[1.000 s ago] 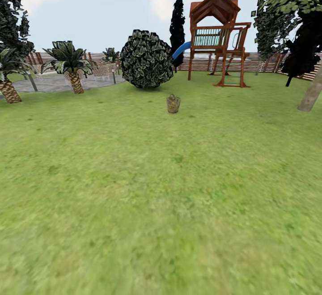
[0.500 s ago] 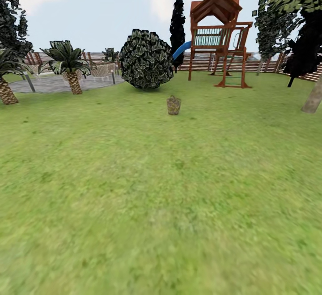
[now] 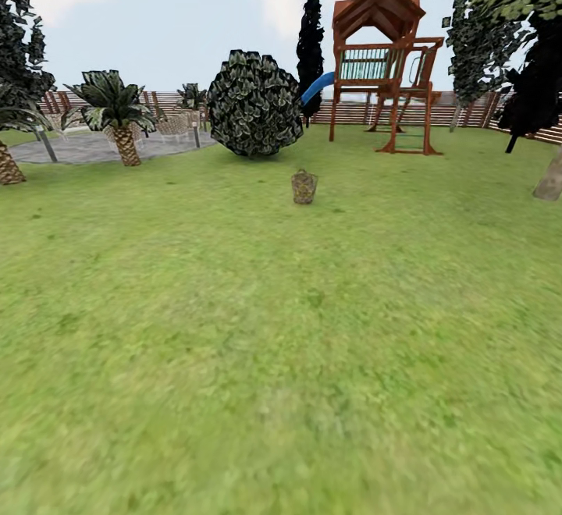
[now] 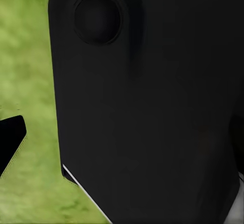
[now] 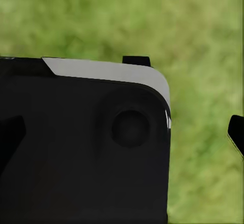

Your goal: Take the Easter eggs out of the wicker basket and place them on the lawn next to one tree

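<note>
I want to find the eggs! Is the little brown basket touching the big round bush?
Apart. In the head view the small brown woven wicker basket stands alone on the green lawn, with a plain strip of grass between it and the big round dark-leaved bush behind it.

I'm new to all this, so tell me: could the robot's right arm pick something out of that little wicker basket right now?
Probably not. The wicker basket stands far off across open lawn; nothing blocks the way, so the robot would likely need to drive closer.
</note>
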